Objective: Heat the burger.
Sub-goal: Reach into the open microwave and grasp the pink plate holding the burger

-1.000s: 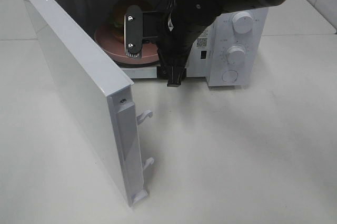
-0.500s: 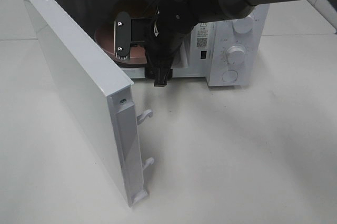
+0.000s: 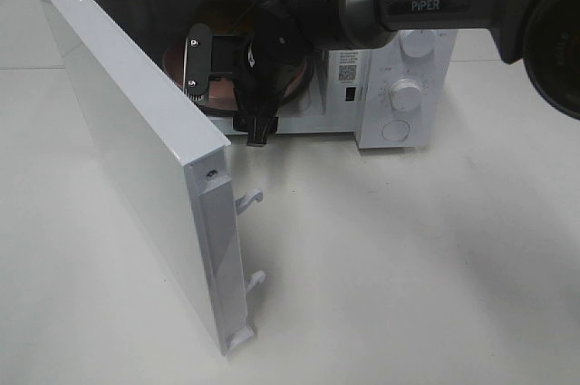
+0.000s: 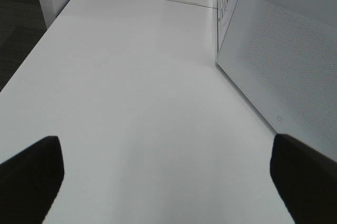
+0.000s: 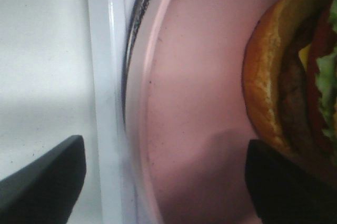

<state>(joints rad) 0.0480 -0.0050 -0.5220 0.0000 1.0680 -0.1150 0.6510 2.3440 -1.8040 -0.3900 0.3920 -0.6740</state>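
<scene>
A white microwave [image 3: 399, 59] stands at the far edge of the white table [image 3: 408, 267], its door [image 3: 136, 149] swung wide open toward the near-left, the two latch hooks showing on the door's free edge. Inside the cavity sits a pink plate [image 3: 217, 95], and on it the burger [image 5: 295, 87] — in the high view only a sliver of golden bun shows behind the arm, while the right wrist view shows it plainly: bottom bun, dark patty, a red layer, a bit of yellow and green lettuce, resting toward the back of the plate. The plate's rim lies just inside the white sill of the cavity opening, over a dark ring beneath it.

The right gripper [image 3: 217, 63] reaches into the cavity from the right, its black arm crossing in front of the control panel with its two knobs [image 3: 408, 92]. Its jaws are spread — in the right wrist view the two dark fingertips [image 5: 42, 182] stand far apart, one over the sill, the other by the burger's bun, with bare plate between them and nothing pinched.

The left gripper [image 4: 168, 182] hangs over bare table outside the open door, its jaws spread wide and empty; the door's perforated panel stands beside it.
</scene>
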